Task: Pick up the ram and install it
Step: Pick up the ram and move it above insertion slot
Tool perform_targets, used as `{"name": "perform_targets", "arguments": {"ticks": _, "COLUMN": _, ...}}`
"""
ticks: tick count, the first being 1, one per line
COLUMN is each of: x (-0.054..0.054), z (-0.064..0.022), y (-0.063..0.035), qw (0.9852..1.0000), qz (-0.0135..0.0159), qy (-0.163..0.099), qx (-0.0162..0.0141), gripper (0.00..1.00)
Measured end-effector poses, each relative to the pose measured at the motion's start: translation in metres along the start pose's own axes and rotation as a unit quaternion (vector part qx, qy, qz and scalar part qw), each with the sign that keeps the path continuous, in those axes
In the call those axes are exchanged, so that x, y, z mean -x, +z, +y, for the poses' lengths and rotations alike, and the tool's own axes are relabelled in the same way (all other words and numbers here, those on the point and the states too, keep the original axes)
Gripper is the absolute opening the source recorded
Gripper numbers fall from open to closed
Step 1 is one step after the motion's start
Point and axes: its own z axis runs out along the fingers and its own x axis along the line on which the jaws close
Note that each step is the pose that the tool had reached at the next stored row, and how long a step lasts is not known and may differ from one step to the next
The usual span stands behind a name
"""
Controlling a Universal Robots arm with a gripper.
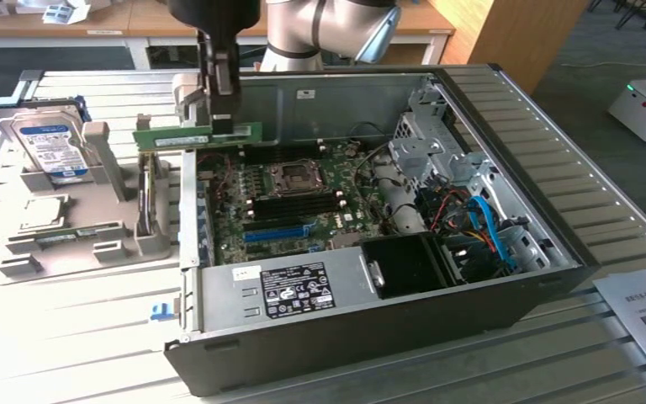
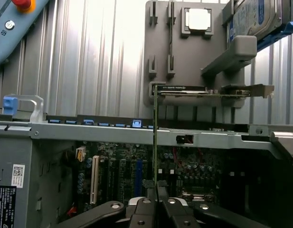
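**Ram held above the case**

To the exterior view's left of the case point(image 1: 357, 328), a hard drive point(image 1: 48, 143) stands in a grey holder point(image 1: 98, 244) on the worktop point(image 1: 76, 337). The claw point(image 1: 229, 124) is clenched on the ram point(image 1: 177, 137), which sits level above the case's wall nearest that holder.

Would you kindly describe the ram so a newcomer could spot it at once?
Find the open computer case. Above its wall on the exterior view's left, the gripper has jaws shut on the ram. It is a thin green stick with a white label, held in the air, unlike the silver hard drive.
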Motion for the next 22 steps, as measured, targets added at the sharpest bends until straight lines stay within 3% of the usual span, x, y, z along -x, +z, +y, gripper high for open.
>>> {"name": "perform_targets", "arguments": {"ticks": 22, "x": -0.002, "z": -0.0549, "y": -0.0029, "qw": 1.0000, "qz": 0.0000, "qy": 0.000, "qx": 0.0017, "gripper": 0.12}}
